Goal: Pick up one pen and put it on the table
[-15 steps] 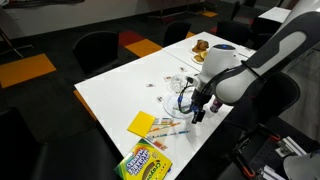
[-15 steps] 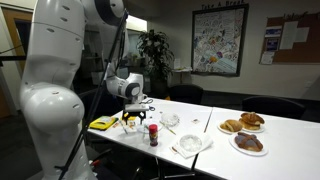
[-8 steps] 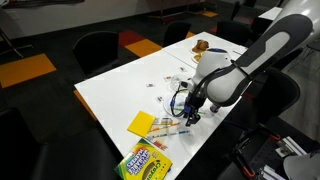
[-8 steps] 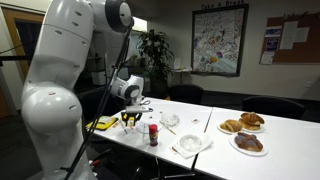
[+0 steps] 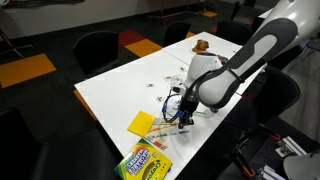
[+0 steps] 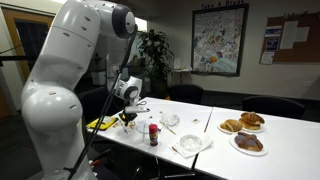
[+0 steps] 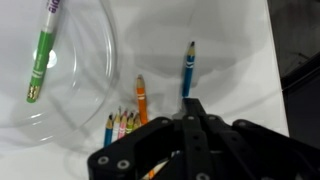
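Observation:
In the wrist view my gripper [image 7: 194, 106] points down at the white table [image 7: 232, 40], its jaws together and empty, with a blue pen [image 7: 188, 66] that lies on the table just beyond the fingertips. An orange pen [image 7: 141, 100] lies just beside it, with several more coloured pens [image 7: 119, 125] bunched further over. A green marker [image 7: 42, 55] lies in a clear bowl [image 7: 106, 58]. In both exterior views the gripper [image 5: 183, 118] [image 6: 128, 119] is low over the table [image 5: 110, 95], near its front edge.
A yellow pad [image 5: 141, 124] and a crayon box [image 5: 145, 162] lie near the table's corner. A red-capped bottle [image 6: 153, 133], a clear bowl [image 6: 170, 121], a white tray [image 6: 192, 145] and plates of pastries [image 6: 247, 124] stand further along. Dark chairs surround the table.
The arm has come down towards the pens on the table, and the jaws have gone from open to shut, empty, above the blue pen.

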